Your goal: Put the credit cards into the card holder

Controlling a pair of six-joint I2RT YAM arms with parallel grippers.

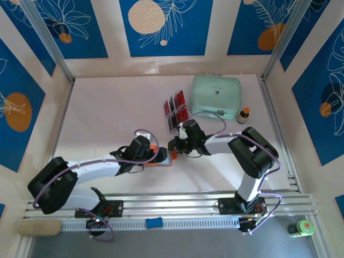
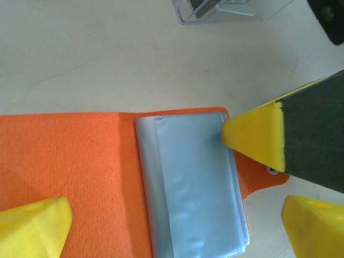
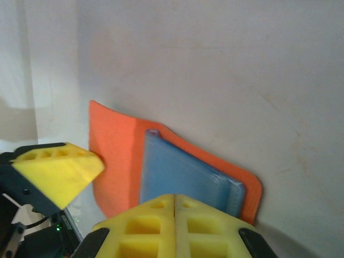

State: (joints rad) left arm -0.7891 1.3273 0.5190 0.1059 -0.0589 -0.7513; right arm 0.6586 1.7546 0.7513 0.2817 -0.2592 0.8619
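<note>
The card holder lies open and flat on the table, orange felt with grey sleeves on its right half. My left gripper stands open over it, one finger on each side. My right gripper is shut with nothing visible between its fingers, and its yellow tip rests on the far right corner of the sleeves. The credit cards, red and black, stand in a clear rack behind the arms.
A mint-green case sits at the back right with a small brown bottle beside it. The clear rack's corner is just beyond the card holder. The left gripper's finger is close to the right gripper.
</note>
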